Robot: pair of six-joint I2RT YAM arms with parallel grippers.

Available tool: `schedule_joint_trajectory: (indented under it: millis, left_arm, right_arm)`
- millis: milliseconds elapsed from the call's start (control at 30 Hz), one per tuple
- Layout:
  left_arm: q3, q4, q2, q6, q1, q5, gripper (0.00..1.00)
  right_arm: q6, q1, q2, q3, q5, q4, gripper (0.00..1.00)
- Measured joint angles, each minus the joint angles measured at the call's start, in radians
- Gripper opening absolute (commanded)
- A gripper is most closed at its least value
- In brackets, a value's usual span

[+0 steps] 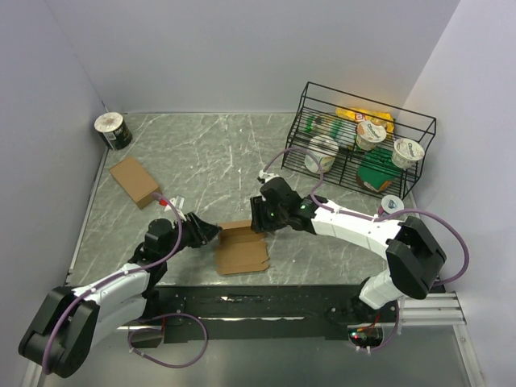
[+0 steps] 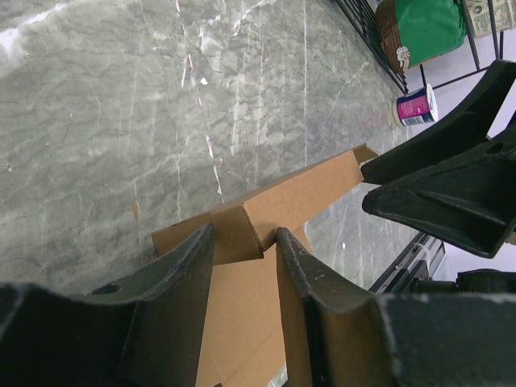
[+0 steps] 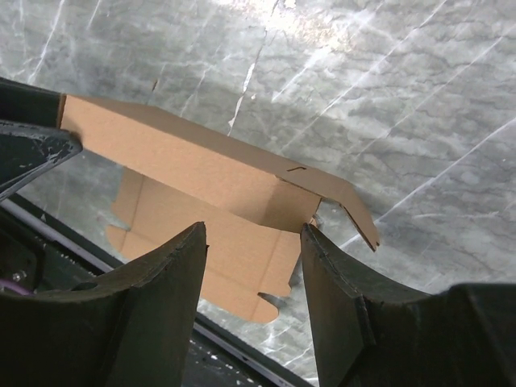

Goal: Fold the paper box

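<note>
Box: I see the box near the middle of the table's near edge, between the two arms. It is only partly folded.
Box shape: the notched base panel lies flat. One long wall along its far side stands up, with a small end flap bent off its right end.
Left jaws: they are part open at the wall's left end. In the left wrist view the fingertips sit either side of a creased corner of that wall. The gap between them is far wider than the card, so I see no grip.
Right jaws: they are also part open, over the far right part of the box. In the right wrist view the raised wall runs across just beyond the fingertips, and nothing is clamped.
Contact: one left finger seems to touch the wall's left end, though I cannot tell for sure.
Second box: a closed brown one lies towards the left edge, well apart from the arms.
Far-left corner: a dark cylinder.
Far-right corner: a wire rack holds cups and a green bag.
Loose cup: one cup stands on the table just in front of the rack.
</note>
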Motion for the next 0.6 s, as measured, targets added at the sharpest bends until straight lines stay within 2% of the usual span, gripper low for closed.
schedule_joint_trajectory:
  millis: [300, 600]
  left_arm:
    - [0.000, -0.002, 0.000, 0.001, 0.000, 0.001, 0.39]
    - [0.000, -0.014, -0.014, 0.005, 0.000, 0.000, 0.38]
  right_arm:
    - [-0.012, -0.024, 0.000, 0.000, 0.006, 0.028, 0.59]
    - [0.003, -0.071, 0.000, -0.005, -0.068, 0.082, 0.60]
